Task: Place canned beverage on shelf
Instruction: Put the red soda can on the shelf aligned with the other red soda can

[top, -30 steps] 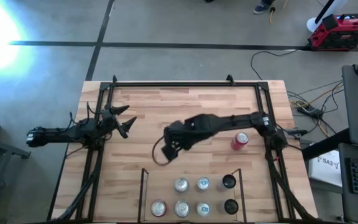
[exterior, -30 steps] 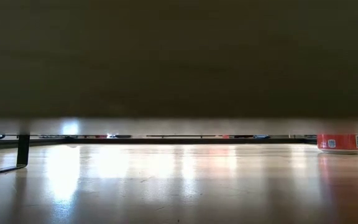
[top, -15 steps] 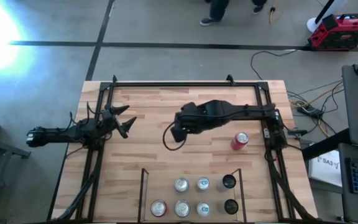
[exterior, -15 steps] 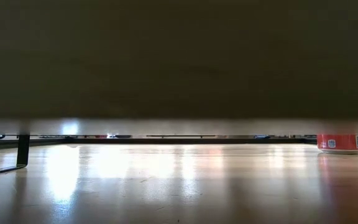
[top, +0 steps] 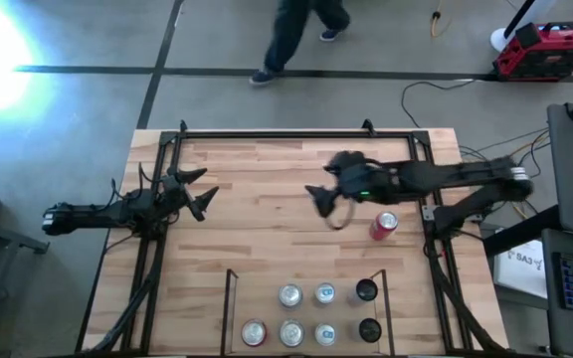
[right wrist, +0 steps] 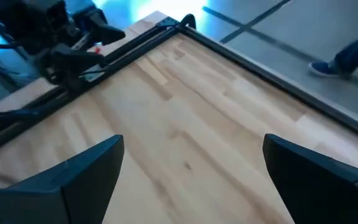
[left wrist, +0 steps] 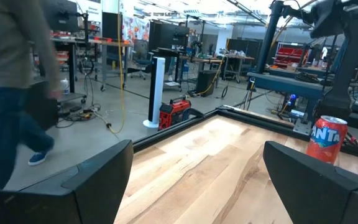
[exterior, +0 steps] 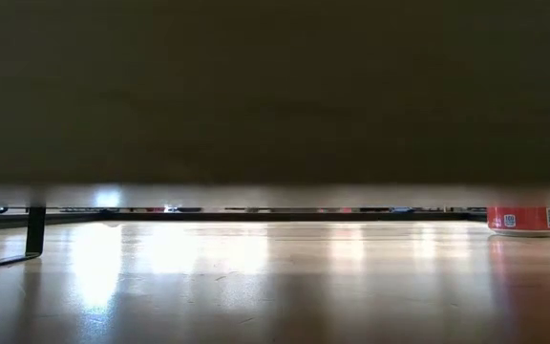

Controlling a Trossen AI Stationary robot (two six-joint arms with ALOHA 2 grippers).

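A red soda can [top: 384, 225] stands upright on its base on the wood table at the right; it also shows in the left wrist view [left wrist: 325, 138] and the low view [exterior: 523, 220]. The shelf [top: 230, 303] at the near edge holds several upright cans [top: 307, 313]. My right gripper [top: 319, 196] is open and empty above the middle of the table, left of the red can; its wrist view [right wrist: 192, 149] shows bare wood between the fingers. My left gripper [top: 197, 195] is open and empty at the table's left side, and its wrist view [left wrist: 197, 149] faces the red can.
A large black metal frame [top: 277, 132] runs around the tabletop. A person [top: 291, 35] walks on the floor beyond the far edge. Bare wood [top: 267, 239] lies between the grippers and the shelf. A dark surface [exterior: 275, 86] blocks the upper part of the low view.
My right gripper has drawn back from in front of the shelf toward the table's far and right edges, and now is left of the red can. A person has walked further into view beyond the far edge.
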